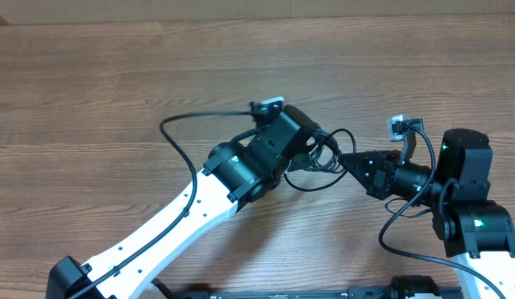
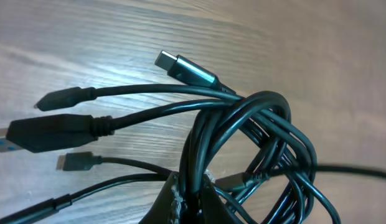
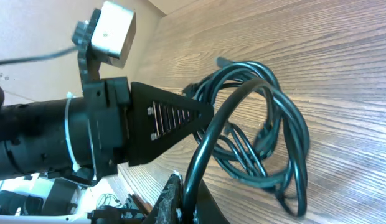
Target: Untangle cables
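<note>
The wooden table lay under both arms, which reached toward each other nose to nose. My left gripper was clamped on the cables. My right gripper pinched a loop of the same tangle, bunched between their tips, plugs splayed beyond the left fingers.

We see the cables sheathed in smooth, faintly glossy black plastic, one plug with a dark metallic-looking sleeve. The worktop looks like matt brown wood grain. The left arm's shell is smooth white plastic.
</note>
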You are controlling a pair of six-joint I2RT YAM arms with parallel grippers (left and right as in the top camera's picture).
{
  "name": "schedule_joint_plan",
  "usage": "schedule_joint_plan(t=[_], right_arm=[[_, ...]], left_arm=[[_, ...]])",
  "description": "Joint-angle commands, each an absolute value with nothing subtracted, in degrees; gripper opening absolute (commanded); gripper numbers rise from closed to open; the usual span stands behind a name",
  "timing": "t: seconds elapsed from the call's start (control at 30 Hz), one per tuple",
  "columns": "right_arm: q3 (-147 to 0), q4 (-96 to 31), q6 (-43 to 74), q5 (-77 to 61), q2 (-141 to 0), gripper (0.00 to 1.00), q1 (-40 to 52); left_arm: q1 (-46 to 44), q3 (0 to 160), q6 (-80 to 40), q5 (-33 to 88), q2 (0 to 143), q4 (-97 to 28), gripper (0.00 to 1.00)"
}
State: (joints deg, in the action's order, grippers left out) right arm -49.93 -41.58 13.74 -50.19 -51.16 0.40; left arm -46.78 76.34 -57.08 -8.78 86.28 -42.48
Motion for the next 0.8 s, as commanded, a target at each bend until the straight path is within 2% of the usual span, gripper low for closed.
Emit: schedule_joint_plan(t=[0.0,0.27,0.47,0.77], right_arm=[[-50.87,-41.06,13.63,-50.68,-50.74,0.04,0.3],[-50.87,-41.06,13.65,-50.68,-50.74,0.04,0.3],[-50.87,-41.06,13.65,-50.68,-50.74,0.04,0.3],[-50.87,-41.06,13.63,-49.87,-50.74,0.04,0.3]], left_arm=[[-46.85,77.89,-71.61,-12.64,86.59,-42.89,0.04],[-46.85,77.89,-88.14,-13.1,86.59,-47.33,0.04],[-46.85,77.89,-106.28,-14.13,86.59,-56.58,0.04],[-46.85,77.89,-107.83,-15.77,86.56,-58.26,0.04]])
